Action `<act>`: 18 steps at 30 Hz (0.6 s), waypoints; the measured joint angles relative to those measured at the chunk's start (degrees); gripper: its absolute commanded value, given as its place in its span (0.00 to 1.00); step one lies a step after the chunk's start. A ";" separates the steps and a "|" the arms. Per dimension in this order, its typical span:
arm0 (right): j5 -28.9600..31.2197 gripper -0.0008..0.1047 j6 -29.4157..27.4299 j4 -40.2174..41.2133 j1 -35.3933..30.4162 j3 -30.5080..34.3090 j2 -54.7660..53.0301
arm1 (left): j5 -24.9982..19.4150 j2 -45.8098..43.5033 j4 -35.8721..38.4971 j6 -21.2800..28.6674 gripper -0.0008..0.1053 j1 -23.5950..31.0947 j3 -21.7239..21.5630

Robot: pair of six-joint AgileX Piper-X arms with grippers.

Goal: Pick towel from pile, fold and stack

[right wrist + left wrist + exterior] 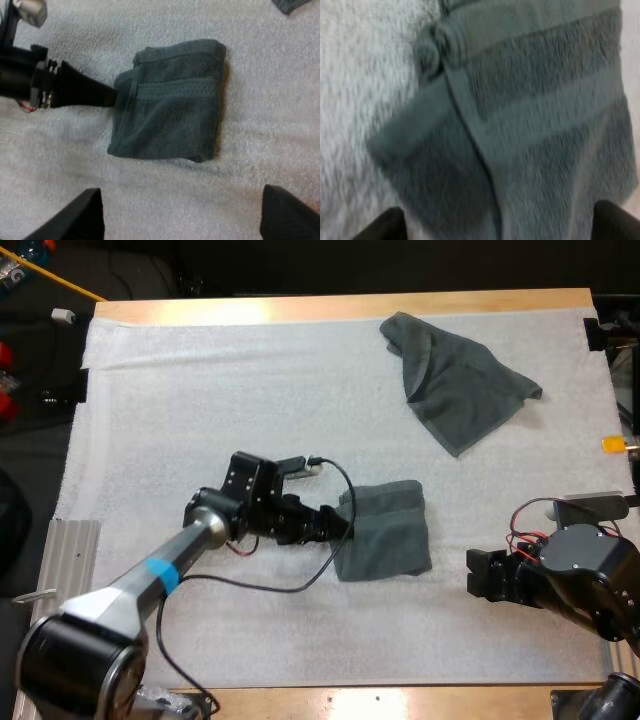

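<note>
Evidently, the task is judged to be about half done. One dark grey-green folded towel (385, 530) is laid as a compact rectangle near the middle of the white textured mat (200, 390), slightly to the right and towards the near side. Its left edge is a little bunched, and a small rolled corner can be seen there in the left wrist view. A second dark grey-green crumpled towel (455, 380) is spread loosely at the far right of the mat, well apart from the first. It has yet to be picked up, folded and stacked on the folded one. No stack is formed on the pale wooden desk (300, 308). The left jaws are brought to the folded towel's left edge. They are spread wide, with the cloth lying below and between them, and nothing is gripped; whether the tips rest on the fabric cannot be told. The right jaws are held released to the right of the folded towel, near it but clear of it, over bare mat.
</note>
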 measured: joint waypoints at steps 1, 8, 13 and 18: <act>0.00 0.60 0.00 0.00 0.00 0.00 0.00 | 0.00 0.64 0.00 -0.23 0.68 0.00 -0.55; 0.00 0.60 0.00 0.00 0.00 0.00 0.00 | -0.75 3.19 2.87 -1.51 0.68 0.00 -4.32; 0.00 0.60 0.00 0.00 0.00 0.00 0.00 | -2.06 4.63 6.06 -1.51 0.68 -0.26 -5.61; 0.00 0.60 0.00 0.00 0.00 0.00 0.00 | -3.56 5.30 7.20 -1.66 0.68 -2.98 -5.98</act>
